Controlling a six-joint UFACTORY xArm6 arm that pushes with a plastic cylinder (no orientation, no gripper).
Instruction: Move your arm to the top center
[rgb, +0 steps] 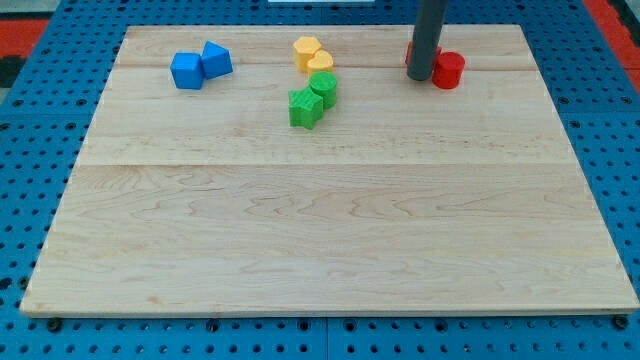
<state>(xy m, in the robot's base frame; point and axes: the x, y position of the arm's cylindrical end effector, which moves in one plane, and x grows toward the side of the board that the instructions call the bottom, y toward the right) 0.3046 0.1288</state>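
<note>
My tip (420, 78) rests on the wooden board (330, 220) near the view's top right, just left of a red cylinder (449, 70). A second red block (409, 57) is mostly hidden behind the rod. Two yellow blocks, one (306, 48) above a heart-shaped one (320, 63), lie near the top centre, left of the tip. A green cylinder (324, 89) and a green star block (305, 108) sit just below them. A blue cube (186, 71) and a blue triangle block (217, 59) sit together at the top left.
The board lies on a blue pegboard surface (40, 150) that surrounds it on all sides. A red area (20, 25) shows at the view's top left corner.
</note>
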